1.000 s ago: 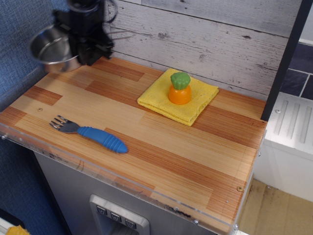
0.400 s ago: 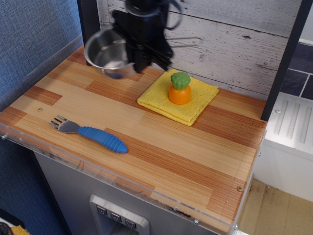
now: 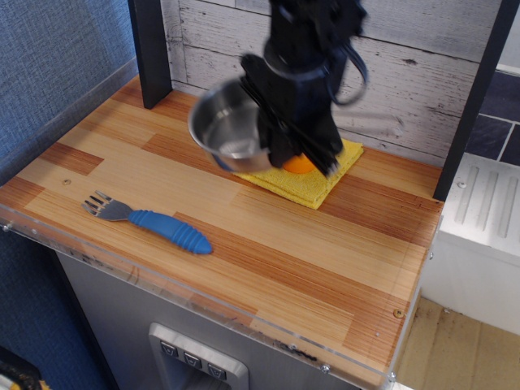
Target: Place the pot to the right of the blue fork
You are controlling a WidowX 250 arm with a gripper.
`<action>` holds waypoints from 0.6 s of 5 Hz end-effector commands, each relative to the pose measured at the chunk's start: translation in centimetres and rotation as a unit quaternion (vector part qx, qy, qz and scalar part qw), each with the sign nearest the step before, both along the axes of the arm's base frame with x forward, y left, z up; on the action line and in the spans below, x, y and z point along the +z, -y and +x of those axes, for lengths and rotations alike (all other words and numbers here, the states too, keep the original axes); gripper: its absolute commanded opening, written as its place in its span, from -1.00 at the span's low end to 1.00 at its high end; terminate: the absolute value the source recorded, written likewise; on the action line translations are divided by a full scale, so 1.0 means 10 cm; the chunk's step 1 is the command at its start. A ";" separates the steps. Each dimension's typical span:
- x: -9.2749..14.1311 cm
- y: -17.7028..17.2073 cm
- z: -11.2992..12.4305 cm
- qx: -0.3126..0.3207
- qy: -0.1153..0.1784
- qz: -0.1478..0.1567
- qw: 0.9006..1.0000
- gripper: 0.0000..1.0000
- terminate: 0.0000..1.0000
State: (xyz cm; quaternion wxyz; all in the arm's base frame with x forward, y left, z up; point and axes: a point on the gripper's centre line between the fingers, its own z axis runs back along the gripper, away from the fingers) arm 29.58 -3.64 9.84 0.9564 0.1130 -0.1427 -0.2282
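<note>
Black and blurred with motion, the gripper (image 3: 272, 130) hangs above the back half of the wooden counter (image 3: 325, 244), its fingers closed on the handle of the pot (image 3: 231, 126). Exactly how the fingers meet the handle cannot be made out through the blur, but the pot is plainly carried, tilted with its open mouth turned toward the camera and its shiny inside showing.

Taking the blue fork (image 3: 150, 221) as the landmark: it lies flat near the front left edge of the counter, tines pointing left and the ribbed blue handle running to the right and slightly forward. The pot is held in the air behind the fork and to its right, well apart from it and clear of the counter surface. Farther right and behind the fork lies a yellow cloth (image 3: 321, 179), spread flat near the back wall; the arm covers most of it, leaving its front and right corners in sight. An orange object (image 3: 299, 164) sits on that cloth, only a sliver of it visible under the gripper. Behind the fork, at the back left corner of the counter, a dark post (image 3: 150, 53) stands upright against the whitewashed plank wall (image 3: 406, 73).
</note>
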 end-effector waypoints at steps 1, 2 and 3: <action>-0.12 0.35 -0.26 -0.077 -0.001 0.020 0.997 -1.00 -1.00; -0.31 0.45 -0.32 -0.105 -0.020 0.030 0.994 -1.00 -1.00; -0.44 0.56 -0.33 -0.125 -0.029 0.037 0.991 -1.00 -1.00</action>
